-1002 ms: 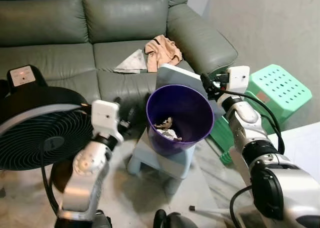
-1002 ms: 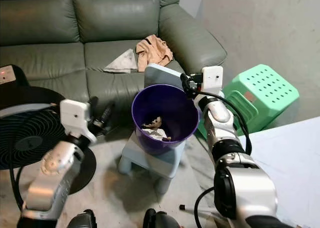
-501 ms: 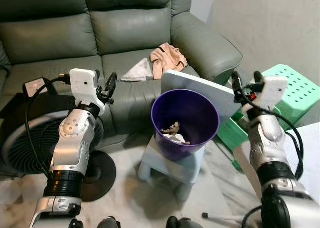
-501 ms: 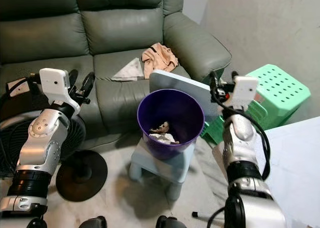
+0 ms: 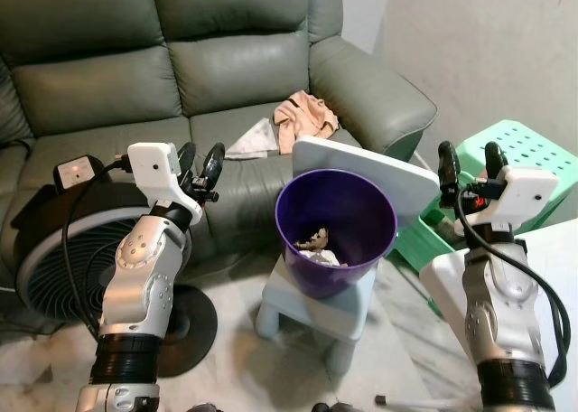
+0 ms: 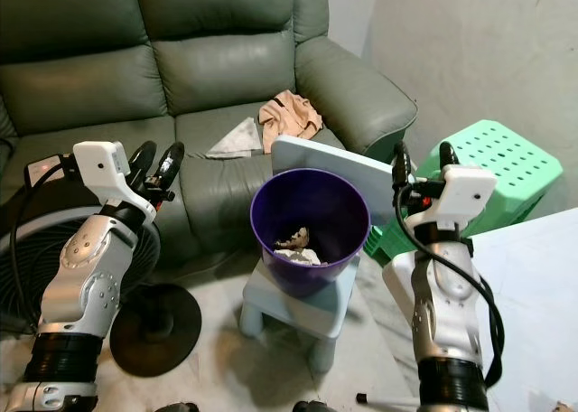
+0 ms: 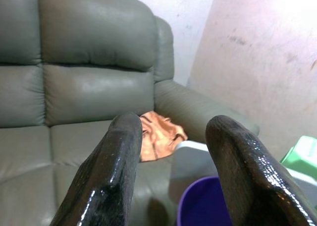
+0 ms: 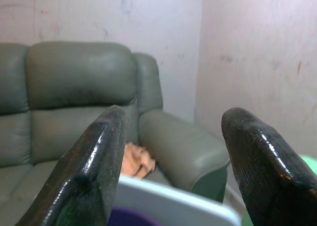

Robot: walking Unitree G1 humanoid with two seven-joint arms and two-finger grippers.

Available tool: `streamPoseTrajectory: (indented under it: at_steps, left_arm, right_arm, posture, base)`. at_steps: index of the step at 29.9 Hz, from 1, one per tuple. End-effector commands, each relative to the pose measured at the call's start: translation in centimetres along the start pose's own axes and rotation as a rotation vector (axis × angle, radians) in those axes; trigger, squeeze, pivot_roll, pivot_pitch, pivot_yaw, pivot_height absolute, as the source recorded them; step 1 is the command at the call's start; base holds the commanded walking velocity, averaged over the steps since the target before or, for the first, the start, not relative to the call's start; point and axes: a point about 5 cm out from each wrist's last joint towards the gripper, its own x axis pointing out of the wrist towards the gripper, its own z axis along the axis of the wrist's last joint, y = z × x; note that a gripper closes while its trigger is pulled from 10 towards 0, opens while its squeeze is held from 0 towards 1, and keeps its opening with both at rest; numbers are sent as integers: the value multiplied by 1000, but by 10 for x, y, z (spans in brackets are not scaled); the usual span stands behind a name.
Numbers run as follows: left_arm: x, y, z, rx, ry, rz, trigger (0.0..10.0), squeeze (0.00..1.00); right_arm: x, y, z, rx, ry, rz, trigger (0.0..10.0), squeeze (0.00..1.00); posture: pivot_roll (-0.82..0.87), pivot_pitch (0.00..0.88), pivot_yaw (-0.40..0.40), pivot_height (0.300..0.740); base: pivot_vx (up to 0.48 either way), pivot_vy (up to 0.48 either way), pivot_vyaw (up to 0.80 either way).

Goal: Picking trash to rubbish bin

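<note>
We find the round purple plastic rubbish bin (image 5: 336, 227) at the centre of the head view, standing on a small pale-blue plastic chair (image 5: 318, 308) on the floor in front of the grey-green leather sofa (image 5: 181, 78). Crumpled scraps of trash (image 5: 314, 248) already lie at the bottom of the bin. The chair's pale backrest stands tilted behind the bin's rim at 1 o'clock.

Candidate trash lies on the sofa seat at 12 o'clock from the bin: a crumpled peach-coloured cloth (image 5: 305, 115) and, just beside it at 9 o'clock, a flat grey triangular paper (image 5: 253, 141).

The left pincer (image 5: 201, 163) is raised at 9 o'clock from the bin, its fingers spread wide and holding nothing; its wrist camera looks toward the peach cloth. The right pincer (image 5: 467, 163) is raised at 3 o'clock from the bin, likewise wide and empty, near a mint-green perforated plastic stool (image 5: 519, 150). A black round floor fan (image 5: 63, 258) stands at 8 o'clock.

We judge the step in hand to be the reach for a sofa item. The left pincer should extend forward over the seat edge, descend on the cloth's raised folds, and close fully before lifting. It should clear the chair's backrest when carrying back, and release only when above the bin mouth.
</note>
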Motion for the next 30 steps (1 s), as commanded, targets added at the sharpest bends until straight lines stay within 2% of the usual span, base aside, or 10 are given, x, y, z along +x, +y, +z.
streamPoseTrajectory:
  at_steps: [1, 5, 10, 18, 20, 30]
  left_arm:
    - [-3, 4, -6, 22, 42, 16, 10000, 0]
    - [-8, 8, -16, -21, 119, 52, 10000, 0]
    - [-11, 7, -23, -10, 136, 58, 10000, 0]
    - [-13, 4, -20, -8, 134, 42, 10000, 0]
    - [-14, 3, -18, 21, 123, 22, 10000, 0]
    - [-11, 2, -17, 52, 121, 2, 10000, 0]
  right_arm:
    - [-3, 4, -3, 21, 36, 9, 10000, 0]
    - [-9, 16, -9, 3, 97, 30, 10000, 0]
    - [-11, 21, -11, 4, 122, 44, 10000, 0]
    - [-10, 26, -9, 3, 143, 71, 10000, 0]
    - [-12, 28, -10, 1, 154, 83, 10000, 0]
    - [-15, 26, -11, -3, 163, 75, 10000, 0]
  posture:
    - [-48, 50, -25, 740]
    - [-45, 42, -31, 740]
    - [-36, 35, -37, 740]
    - [-18, 29, -43, 740]
    - [-14, 34, -43, 740]
    - [-18, 28, -32, 740]
  base:
    - [0, 0, 0]
    - [0, 0, 0]
    - [0, 0, 0]
    - [0, 0, 0]
    - [0, 0, 0]
    - [0, 0, 0]
